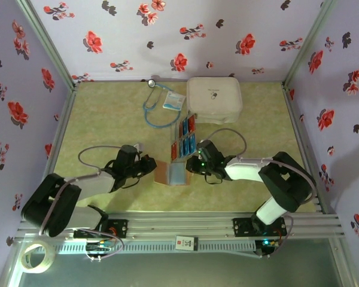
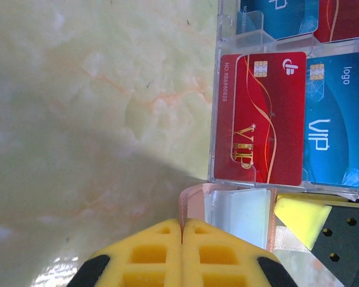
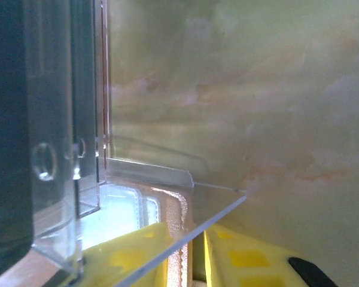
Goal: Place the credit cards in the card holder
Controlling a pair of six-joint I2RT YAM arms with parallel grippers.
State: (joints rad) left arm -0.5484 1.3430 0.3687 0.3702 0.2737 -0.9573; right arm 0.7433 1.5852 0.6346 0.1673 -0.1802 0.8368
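Note:
The tan-brown card holder point(image 1: 172, 173) lies just in front of a clear tray. My left gripper point(image 1: 152, 167) is shut on its left edge; the yellow fingers point(image 2: 182, 230) pinch the thin leather flap of the card holder point(image 2: 194, 200), whose clear window pocket gapes. My right gripper point(image 1: 192, 165) sits at the holder's right edge. Its jaws point(image 3: 194, 242) stand slightly apart around the edge of the card holder point(image 3: 180, 233), with a gap on the right side. Red and blue credit cards point(image 1: 186, 136) stand in the tray. A red VIP card point(image 2: 260, 119) and a blue card point(image 2: 338, 119) show close up.
The clear plastic tray point(image 1: 172, 145) touches the holder's far side, and its wall point(image 3: 60, 149) stands close to my right fingers. Farther back lie a large white case point(image 1: 213, 98), a stethoscope point(image 1: 146, 109) and a white-and-blue packet point(image 1: 174, 100). A tape roll point(image 1: 37, 257) sits off the table.

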